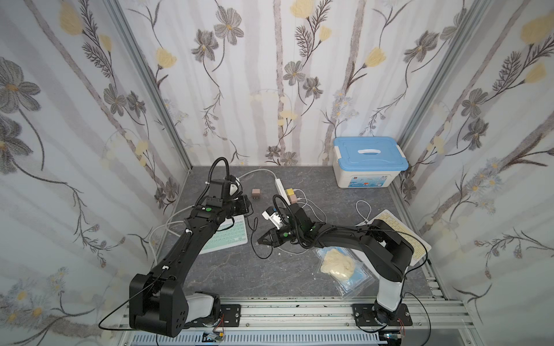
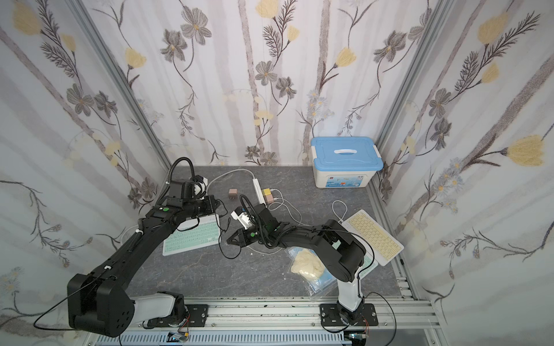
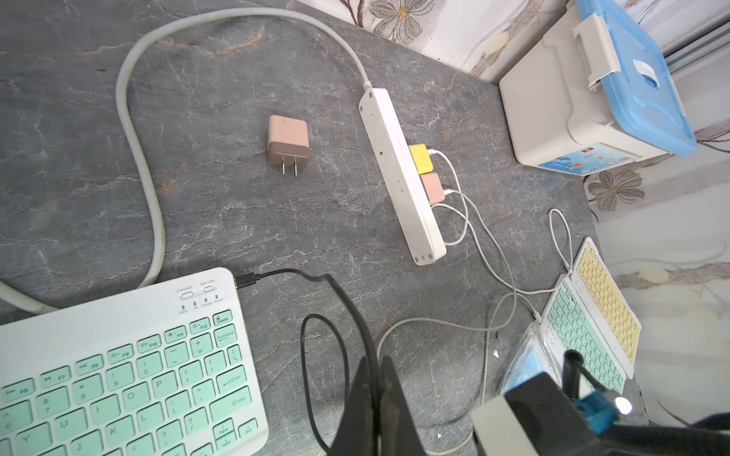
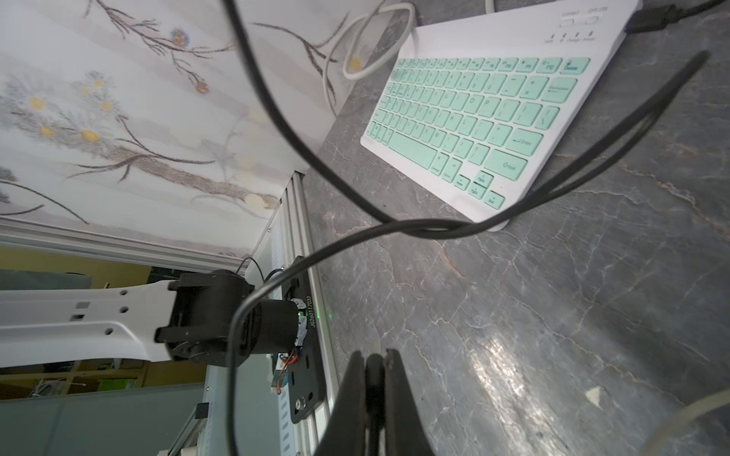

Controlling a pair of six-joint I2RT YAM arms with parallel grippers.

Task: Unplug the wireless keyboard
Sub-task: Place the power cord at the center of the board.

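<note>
With left fingers (image 3: pixel 355 398) squeezing the black cable (image 3: pixel 284 271), right fingers (image 4: pixel 351 395) unclear, seems ready to pull the plug (image 3: pixel 245 280) from the mint-green keyboard (image 3: pixel 118 375): tug straight out.

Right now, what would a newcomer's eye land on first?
The mint-green keyboard sits at the left of the table, with a black cable plugged into its corner and the left gripper apparently pinching that cable. Behind it, mid-table, a white power strip carries a yellow charger and a pink charger, with an unplugged pink charger lying beside it. A blue-lidded storage box fills the back right corner.
</note>
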